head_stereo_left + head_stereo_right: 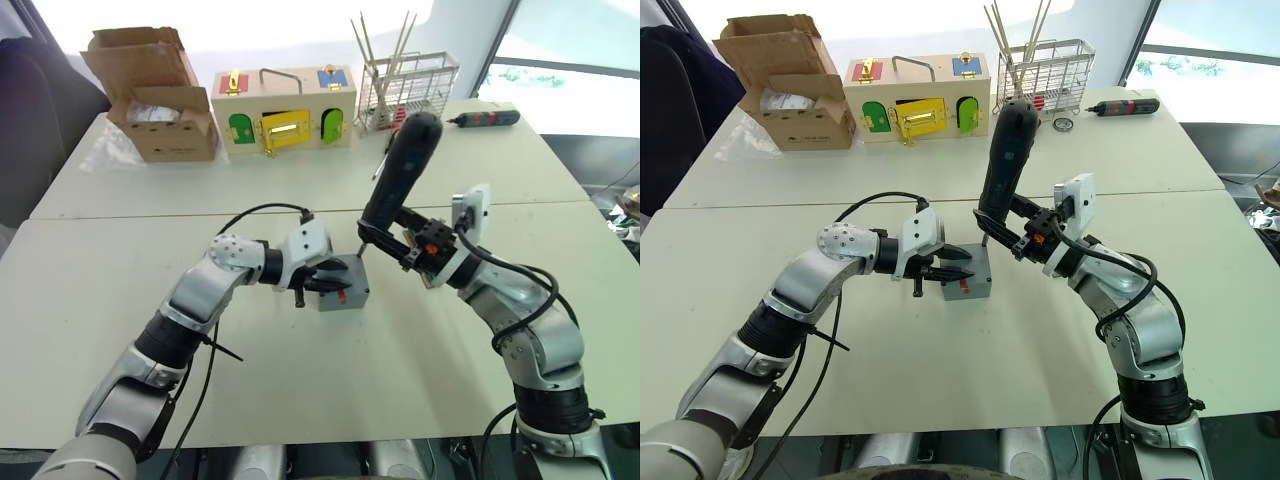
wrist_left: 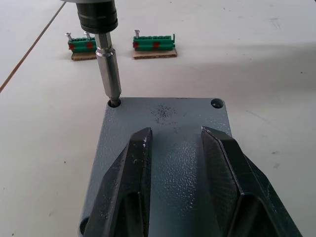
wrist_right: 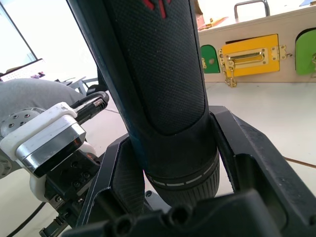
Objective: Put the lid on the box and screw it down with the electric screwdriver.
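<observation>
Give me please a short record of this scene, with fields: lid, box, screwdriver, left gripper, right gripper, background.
lid: already on the box, corner holes visible
box: grey, on the table, red mark on its side
screwdriver: tilted, bit in a corner hole of the lid
left gripper: fingers apart, lying on top of the lid
right gripper: shut on the screwdriver
background: cardboard box, wooden box, wire basket

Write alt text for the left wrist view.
The electric screwdriver stands with its bit in a corner screw hole of the grey lid, while the left tool rests on the lid, fingers apart. Two green terminal blocks lie on the table beyond.
</observation>
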Action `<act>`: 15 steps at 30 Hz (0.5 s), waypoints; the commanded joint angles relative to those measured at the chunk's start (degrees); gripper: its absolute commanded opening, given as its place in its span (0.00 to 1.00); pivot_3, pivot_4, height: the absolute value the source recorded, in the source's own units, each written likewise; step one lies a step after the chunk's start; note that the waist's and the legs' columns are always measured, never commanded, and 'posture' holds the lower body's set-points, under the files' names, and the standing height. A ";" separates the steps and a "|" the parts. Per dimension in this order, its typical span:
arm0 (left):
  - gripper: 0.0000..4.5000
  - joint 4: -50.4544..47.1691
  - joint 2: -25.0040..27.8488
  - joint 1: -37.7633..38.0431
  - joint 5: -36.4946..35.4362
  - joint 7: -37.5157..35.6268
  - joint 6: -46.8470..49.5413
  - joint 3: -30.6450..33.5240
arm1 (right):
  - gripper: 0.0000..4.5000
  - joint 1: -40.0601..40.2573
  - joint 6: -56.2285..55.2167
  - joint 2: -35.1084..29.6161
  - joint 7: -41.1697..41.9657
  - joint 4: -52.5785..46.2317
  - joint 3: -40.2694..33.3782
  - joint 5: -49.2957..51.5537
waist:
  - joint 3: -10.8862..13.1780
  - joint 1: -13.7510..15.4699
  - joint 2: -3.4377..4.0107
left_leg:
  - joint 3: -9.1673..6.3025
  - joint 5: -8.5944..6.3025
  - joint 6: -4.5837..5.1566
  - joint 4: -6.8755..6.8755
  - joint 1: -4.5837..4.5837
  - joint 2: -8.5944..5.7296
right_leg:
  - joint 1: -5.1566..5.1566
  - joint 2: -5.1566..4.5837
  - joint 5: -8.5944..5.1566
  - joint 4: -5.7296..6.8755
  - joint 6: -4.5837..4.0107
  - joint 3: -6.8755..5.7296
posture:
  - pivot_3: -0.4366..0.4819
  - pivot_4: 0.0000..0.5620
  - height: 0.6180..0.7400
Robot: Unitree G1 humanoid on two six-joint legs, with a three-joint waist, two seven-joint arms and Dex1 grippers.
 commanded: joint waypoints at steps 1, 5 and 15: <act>0.35 2.05 0.23 2.02 1.57 0.75 1.12 -0.84 | 0.40 2.13 2.12 0.48 2.70 2.82 5.37 0.24 | -0.34 -0.01 -0.03 | 0.00 -0.01 0.01 0.00 0.01 0.02 | 0.00 0.00 0.00 0.00 0.00 0.00 | 0.48 0.27 0.92; 0.35 2.04 0.13 2.24 1.83 0.98 1.29 -1.04 | 0.40 1.39 1.96 0.62 2.17 4.16 5.84 -0.70 | -0.52 0.00 -0.11 | -0.01 -0.04 0.06 -0.01 0.26 0.03 | 0.20 0.02 -0.01 -0.02 -0.02 0.00 | 0.48 0.27 0.92; 0.35 2.46 0.92 1.61 3.42 1.81 1.53 -2.19 | 0.40 -0.03 1.23 2.28 0.27 6.97 7.34 -4.03 | -1.14 0.00 -0.25 | 0.01 -0.04 0.04 -0.59 0.84 0.07 | 0.73 0.02 -0.08 -0.67 -0.05 0.01 | 0.48 0.27 0.92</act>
